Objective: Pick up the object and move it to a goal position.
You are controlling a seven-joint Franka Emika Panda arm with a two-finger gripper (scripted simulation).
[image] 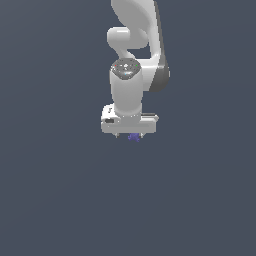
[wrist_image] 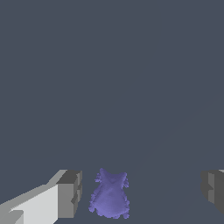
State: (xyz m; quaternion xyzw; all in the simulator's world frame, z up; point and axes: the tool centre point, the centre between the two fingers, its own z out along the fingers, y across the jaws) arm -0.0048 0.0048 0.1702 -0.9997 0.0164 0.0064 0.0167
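The object (wrist_image: 109, 197) is a small purple-blue lumpy thing lying on the dark grey floor. In the wrist view it sits between my two grey fingertips, close to one finger pad (wrist_image: 70, 193) and well apart from the other pad (wrist_image: 213, 191). My gripper (wrist_image: 141, 192) is open around it, with nothing clamped. In the exterior view the white arm hangs straight down and the gripper (image: 129, 135) hovers just at the object (image: 133, 136), which peeks out under the white hand. Only the fingertip stubs show there.
The dark grey floor (image: 60, 190) spreads flat all around, with no other objects, containers or edges in either view. No goal marker shows.
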